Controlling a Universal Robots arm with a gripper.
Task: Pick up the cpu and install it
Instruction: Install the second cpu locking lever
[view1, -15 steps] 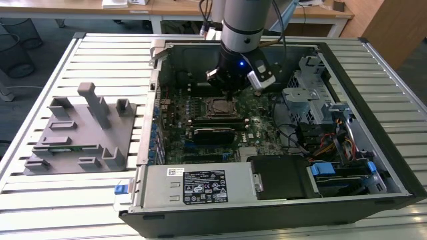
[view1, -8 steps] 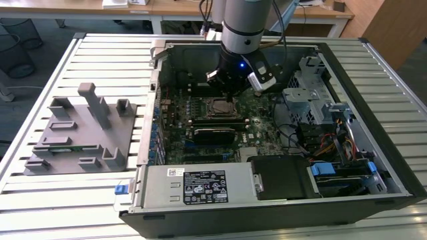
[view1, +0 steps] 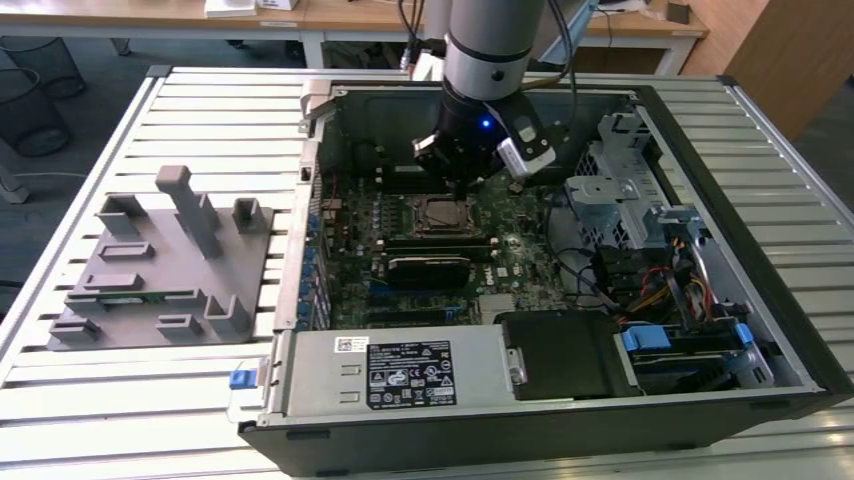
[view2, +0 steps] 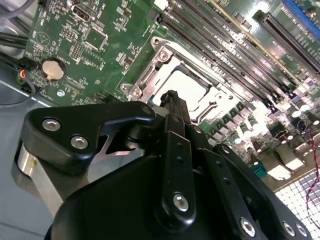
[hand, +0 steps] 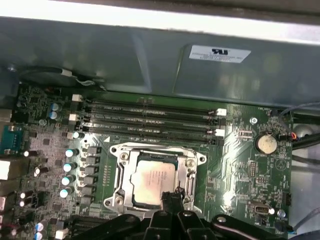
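Observation:
The cpu lies flat inside the metal socket frame on the green motherboard, in the open computer case. Its pale silver top shows in both wrist views. My gripper hangs just above the socket's edge, close to one side of the cpu. The black fingertips are pressed together with nothing between them; in the first wrist view the tip sits over the frame's rim beside the chip.
Empty memory slots run beside the socket, with a coin battery nearby. A grey fixture block holding a green strip stands at the exterior view's left. Case walls, a drive cage and the power supply surround the board.

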